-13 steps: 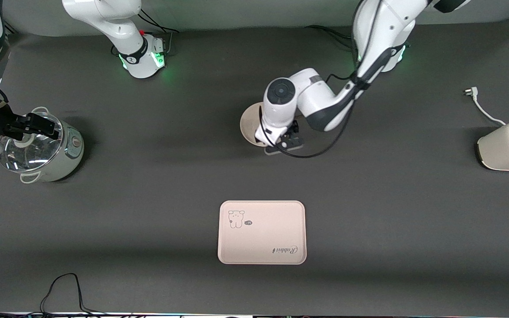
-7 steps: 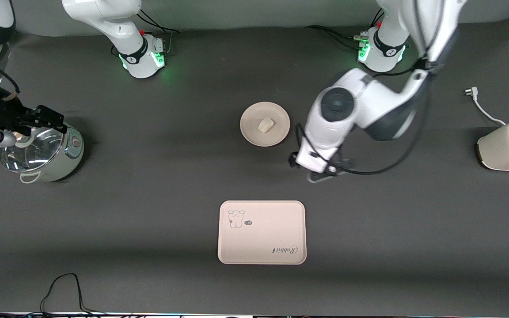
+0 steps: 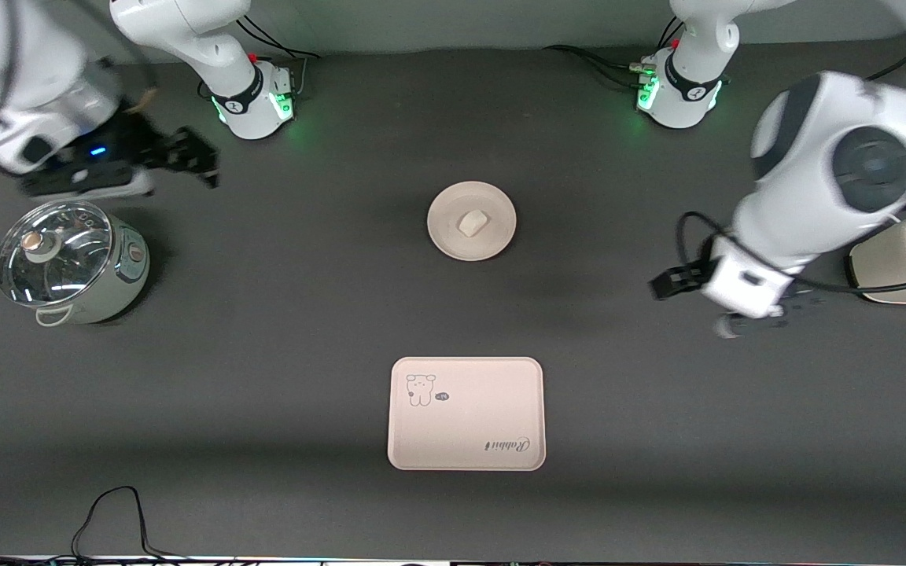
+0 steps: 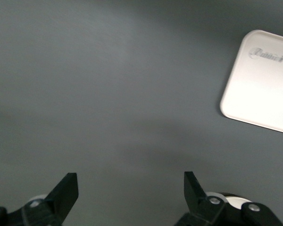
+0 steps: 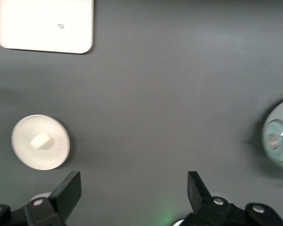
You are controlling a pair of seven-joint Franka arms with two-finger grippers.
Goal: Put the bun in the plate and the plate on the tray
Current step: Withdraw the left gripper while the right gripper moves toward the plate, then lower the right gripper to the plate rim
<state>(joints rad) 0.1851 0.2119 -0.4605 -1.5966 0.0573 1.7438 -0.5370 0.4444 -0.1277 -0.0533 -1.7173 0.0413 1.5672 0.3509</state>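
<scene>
The bun (image 3: 472, 223) lies in the round cream plate (image 3: 492, 240) in the middle of the table. The cream-pink tray (image 3: 466, 413), with its bear drawing and "Rabbit" lettering, lies nearer to the front camera and holds nothing. My left gripper (image 3: 669, 283) is open and empty over bare table, between the plate and the toaster. Its wrist view shows my left gripper (image 4: 130, 188) and a corner of the tray (image 4: 262, 80). My right gripper (image 3: 195, 159) is open and empty over bare table beside the pot. The right wrist view shows my right gripper (image 5: 133, 188), the plate (image 5: 56, 153), the bun (image 5: 40, 140) and the tray (image 5: 44, 23).
A lidded pot (image 3: 68, 259) stands at the right arm's end and also shows in the right wrist view (image 5: 278, 139). A cream toaster (image 3: 905, 259) stands at the left arm's end, with its plug (image 3: 841, 164) close by. A black cable (image 3: 107, 511) lies by the front edge.
My left gripper has drawn away from the plate toward its own end of the table, leaving the bun in the plate. My right gripper has moved off the pot's lid toward its base.
</scene>
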